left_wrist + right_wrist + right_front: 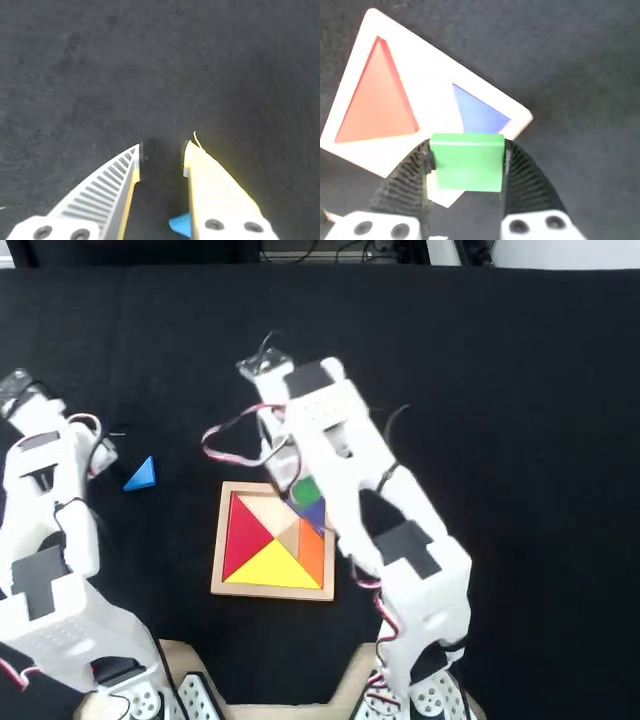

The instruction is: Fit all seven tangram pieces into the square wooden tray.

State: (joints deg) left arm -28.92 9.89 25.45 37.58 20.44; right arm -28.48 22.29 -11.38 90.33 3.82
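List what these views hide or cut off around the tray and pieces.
High view: the right arm covers the tray's far right corner, so how that corner is filled is unclear.
Left wrist view: the blue piece is cut off by the frame edge and the left end effector.
Right wrist view: the green piece in the right end effector hides the tray beneath it.

Matt cloth (520,390), smooth wood tray (270,593)
Ribbed plastic fingers (402,185) are looking matt; the green piece (466,162) is showing smooth.
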